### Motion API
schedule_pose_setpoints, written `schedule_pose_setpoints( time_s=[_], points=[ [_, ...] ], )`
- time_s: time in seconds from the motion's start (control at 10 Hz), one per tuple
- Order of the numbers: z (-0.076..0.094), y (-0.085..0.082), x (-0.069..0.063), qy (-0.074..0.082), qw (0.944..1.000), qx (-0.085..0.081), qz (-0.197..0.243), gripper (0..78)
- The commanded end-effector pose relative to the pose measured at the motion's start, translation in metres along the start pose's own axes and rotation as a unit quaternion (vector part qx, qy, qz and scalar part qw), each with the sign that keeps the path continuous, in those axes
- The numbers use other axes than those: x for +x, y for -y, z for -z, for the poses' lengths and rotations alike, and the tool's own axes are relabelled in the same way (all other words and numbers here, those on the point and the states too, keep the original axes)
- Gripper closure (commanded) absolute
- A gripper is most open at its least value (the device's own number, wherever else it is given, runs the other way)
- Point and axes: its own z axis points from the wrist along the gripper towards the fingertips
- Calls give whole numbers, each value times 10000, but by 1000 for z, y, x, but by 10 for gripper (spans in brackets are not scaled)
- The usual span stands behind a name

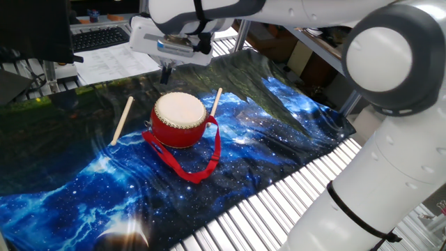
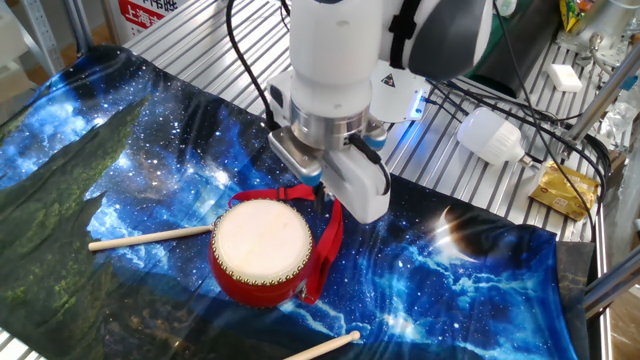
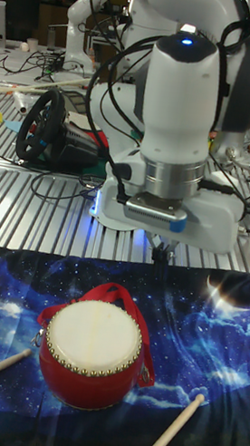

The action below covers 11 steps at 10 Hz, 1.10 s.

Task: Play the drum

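The drum point(image 1: 180, 118) stands upright on the starry blue cloth, its cream skin facing up and its red ribbon strap point(image 1: 198, 166) trailing toward the front. My gripper point(image 1: 166, 70) hangs just behind the drum's far rim, well above the cloth, fingers together and holding nothing. From the other side, the gripper point(image 2: 320, 191) sits over the ribbon right beside the drum point(image 2: 262, 250). The tall view shows the gripper point(image 3: 163, 256) behind the drum point(image 3: 91, 355). Two thin wooden sticks point(image 1: 122, 120) point(image 1: 215, 102) lie on the cloth either side of the drum.
The cloth point(image 1: 83, 195) covers a slatted metal table point(image 2: 470, 190). Papers point(image 1: 115, 61) and a keyboard point(image 1: 97, 36) lie at the back. A white bulb point(image 2: 492, 136), cables and a yellow packet point(image 2: 562, 190) sit by the arm's base. A steering wheel point(image 3: 41, 127) stands behind.
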Motion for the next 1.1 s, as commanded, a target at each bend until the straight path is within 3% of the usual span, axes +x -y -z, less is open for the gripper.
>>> schedule_pose_setpoints(
  time_s=[0.1, 0.8, 1.1],
  points=[
    [1, -4, -6, -28, 10000, -51, 38, 776],
    [-1, -4, -6, 25, 9996, -55, -292, 776],
    [-1, -4, -6, -4, 9978, -128, -655, 776]
  ],
)
